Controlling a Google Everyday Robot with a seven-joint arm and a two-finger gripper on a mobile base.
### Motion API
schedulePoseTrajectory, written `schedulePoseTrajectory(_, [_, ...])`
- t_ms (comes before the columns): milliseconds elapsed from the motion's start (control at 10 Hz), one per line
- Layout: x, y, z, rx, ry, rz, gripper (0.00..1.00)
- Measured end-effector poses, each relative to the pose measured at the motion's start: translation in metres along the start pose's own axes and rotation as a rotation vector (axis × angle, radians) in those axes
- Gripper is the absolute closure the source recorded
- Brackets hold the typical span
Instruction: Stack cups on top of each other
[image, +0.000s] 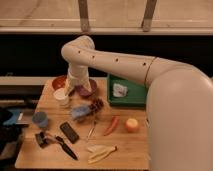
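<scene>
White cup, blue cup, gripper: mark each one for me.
White cup (62, 97), camera view, on its side wall.
Blue cup (40, 119), camera view, on its side wall.
Gripper (70, 90), camera view, at its tip, just above and right of the White cup.

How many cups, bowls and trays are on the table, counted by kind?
Cups: 2, the cream-white cup and the blue-grey cup
Bowls: 2, the orange bowl and the purple bowl
Trays: 1, the green tray
Total: 5
The gripper hangs just above the cream-white cup, between the two bowls.
</scene>
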Motion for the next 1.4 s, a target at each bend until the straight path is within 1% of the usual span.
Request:
schedulePoseTrajectory(400, [0.000, 0.000, 0.000, -0.001, 0.001, 0.002, 0.26])
schedulePoseTrajectory(500, [0.000, 0.001, -0.001, 0.003, 0.002, -0.002, 0.26])
schedulePoseTrajectory(600, [0.000, 0.005, 0.000, 0.022, 0.011, -0.022, 0.26])
schedulePoseTrajectory(800, [-0.007, 0.029, 0.009, 0.035, 0.035, -0.075, 0.26])
schedulePoseTrajectory(1000, [-0.014, 0.067, 0.027, 0.048, 0.070, -0.165, 0.26])
schedulePoseTrajectory(1200, [-0.012, 0.107, 0.049, 0.051, 0.118, -0.253, 0.26])
schedulePoseTrajectory(1400, [-0.005, 0.127, 0.072, 0.070, 0.173, -0.291, 0.26])
